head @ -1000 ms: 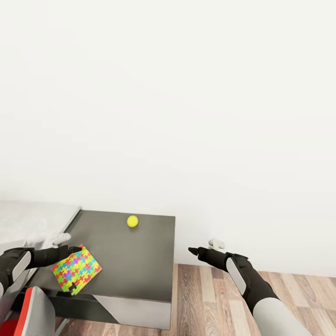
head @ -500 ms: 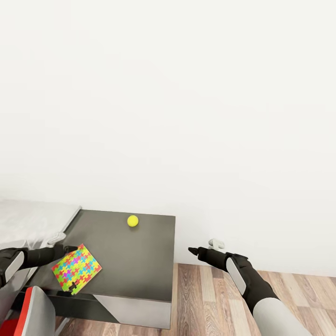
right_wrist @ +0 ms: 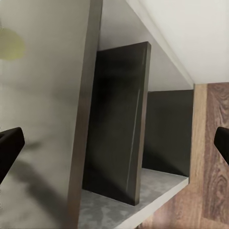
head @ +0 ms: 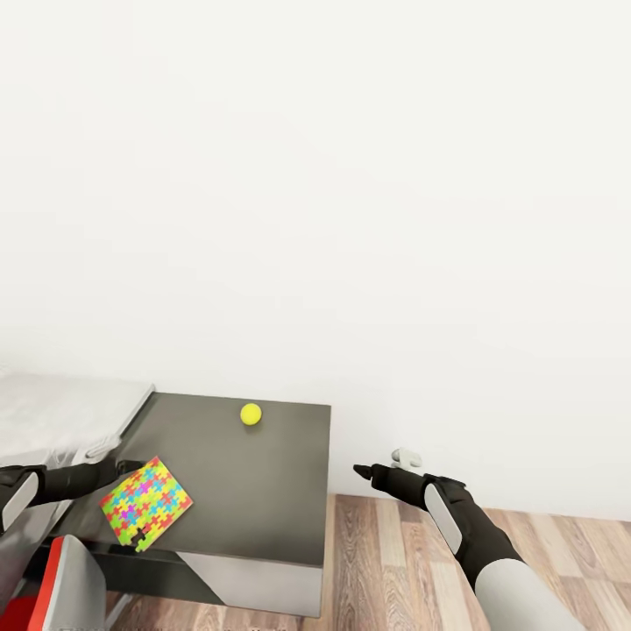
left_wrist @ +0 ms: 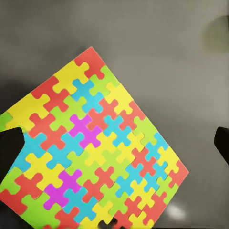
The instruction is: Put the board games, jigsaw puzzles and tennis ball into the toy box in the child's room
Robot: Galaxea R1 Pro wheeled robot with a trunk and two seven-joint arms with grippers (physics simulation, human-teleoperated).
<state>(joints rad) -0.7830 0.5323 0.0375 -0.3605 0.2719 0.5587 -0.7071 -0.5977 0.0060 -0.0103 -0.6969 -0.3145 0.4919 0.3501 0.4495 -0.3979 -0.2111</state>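
Observation:
One jigsaw puzzle [head: 145, 503], a thin multicolour sheet, lies flat near the front left corner of the dark grey table [head: 254, 478]. The tennis ball [head: 251, 414] rests near the table's back edge. My left gripper [head: 114, 461] is open just left of the puzzle's corner, and in the left wrist view the puzzle [left_wrist: 95, 157] lies under the open left gripper [left_wrist: 114, 145]. My right gripper [head: 383, 464] hangs open beyond the table's right side, over the floor. The light grey toy box [head: 131, 419] shows at the far left. No board game is in view.
A white wall stands right behind the table. Wood-plank floor [head: 394, 561] lies to the right. A red and grey object [head: 61, 583] sits at the bottom left. The right wrist view looks at the table's side panel [right_wrist: 117, 124], a lower shelf [right_wrist: 143, 195] and the blurred ball [right_wrist: 9, 44].
My left arm has moved slightly to the left. The puzzle, the ball and the right arm have stayed put. The view has shifted very slightly.

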